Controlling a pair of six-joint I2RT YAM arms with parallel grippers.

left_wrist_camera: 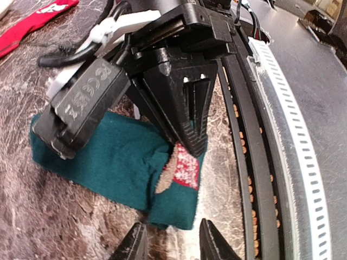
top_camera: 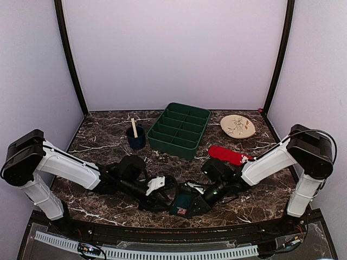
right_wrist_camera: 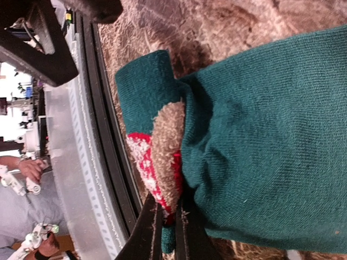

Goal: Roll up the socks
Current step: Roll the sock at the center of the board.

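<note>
Found the teal sock bunched on the bench close to its near edge, between the two arms. Found the red sock well apart toward the right rear, untouched. Saw the right pincer pressed together on the teal sock's open end, nipping only a thin fold beside a red patch and tan lining. Saw the left pincer partly spread just beside that same end, gripping nothing.

Judged the hold shallow, likely to slip free under any pull and let the fabric spring flat. Feared a clash of fingers too, with both pincers crowded on one small spot, and a drag of cloth off the edge toward the perforated white strip. Counted only one sock in hand; judged a roll of the pair far off.

Made out raised letters on a black block of the right arm, upside down, perhaps beginning "ROCK" but not certain. Read no words in the patch's white pattern.
</note>
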